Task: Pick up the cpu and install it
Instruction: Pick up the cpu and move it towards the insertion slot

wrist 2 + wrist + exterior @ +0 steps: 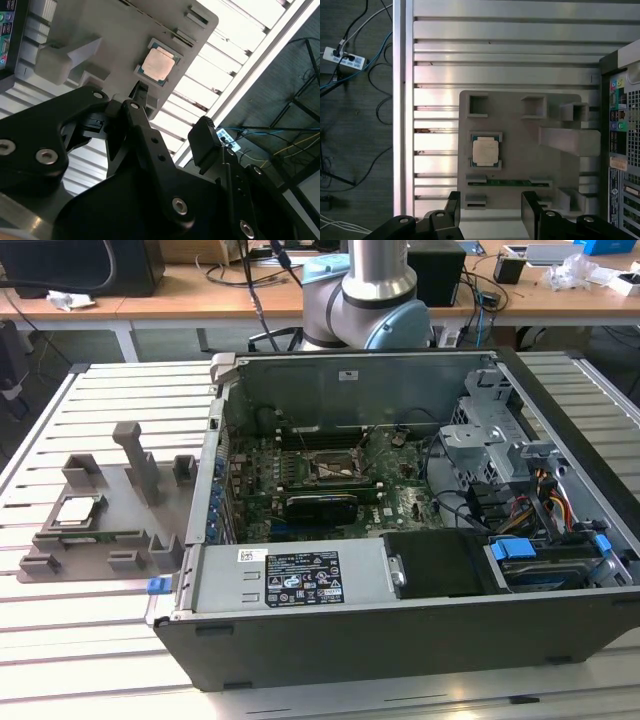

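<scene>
Surface: we log a wide table (110, 390) of pale aluminium slats with dark grooves between them. Toward the exterior view's left, a grey plastic holder block (130, 515) with raised posts and open pockets lies on the slats. Just beside it, toward the exterior view's right, stands a large dark computer case (400, 640) with its side open and a green board exposed. A dark square metal-framed socket (340, 468) sits near the middle of that board.

Cpu (78, 510): a small thin square chip with a shiny silver-grey metal top and a green rim. It lies flat, top up, in a square recess of the holder block, well apart from the socket. We see it in both wrist views (485, 151) (159, 66). A thin green strip (510, 182) sits in a slot of the block just beside that recess.

Gripper (491, 207): black, with 2 fingers spread apart and nothing between them. It hovers over the block's edge near the cpu without touching it, as the second wrist view (171, 112) also shows.

Arm (370, 285): silver and pale blue, rising behind the case.

Room: wooden desks (180, 290) stand behind the table, carrying cables and dark equipment. Beside the table the floor (355, 150) is dark, with 1 white power strip (344, 57) and loose cables on it.
</scene>
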`<state>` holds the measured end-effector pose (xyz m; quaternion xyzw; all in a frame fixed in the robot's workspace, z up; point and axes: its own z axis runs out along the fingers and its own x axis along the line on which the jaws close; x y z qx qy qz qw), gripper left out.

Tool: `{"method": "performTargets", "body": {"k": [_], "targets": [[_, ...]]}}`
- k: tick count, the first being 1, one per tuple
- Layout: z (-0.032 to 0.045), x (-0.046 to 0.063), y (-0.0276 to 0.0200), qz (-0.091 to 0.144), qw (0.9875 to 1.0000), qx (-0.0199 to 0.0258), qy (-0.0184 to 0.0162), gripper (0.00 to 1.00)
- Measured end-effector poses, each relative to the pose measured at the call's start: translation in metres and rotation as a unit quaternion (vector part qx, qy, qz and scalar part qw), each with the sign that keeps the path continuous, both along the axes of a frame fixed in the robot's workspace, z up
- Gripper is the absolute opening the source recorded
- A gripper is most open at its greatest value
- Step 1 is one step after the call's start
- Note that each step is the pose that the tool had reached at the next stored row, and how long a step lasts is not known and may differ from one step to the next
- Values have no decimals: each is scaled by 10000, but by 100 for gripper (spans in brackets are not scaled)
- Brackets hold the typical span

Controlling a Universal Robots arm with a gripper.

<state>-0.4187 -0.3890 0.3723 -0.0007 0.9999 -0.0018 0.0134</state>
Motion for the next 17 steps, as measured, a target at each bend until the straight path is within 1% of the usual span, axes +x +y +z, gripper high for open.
{"method": "performTargets", "body": {"k": [17], "targets": [[-104, 0, 0, 0, 10000, 0, 0, 60]]}}
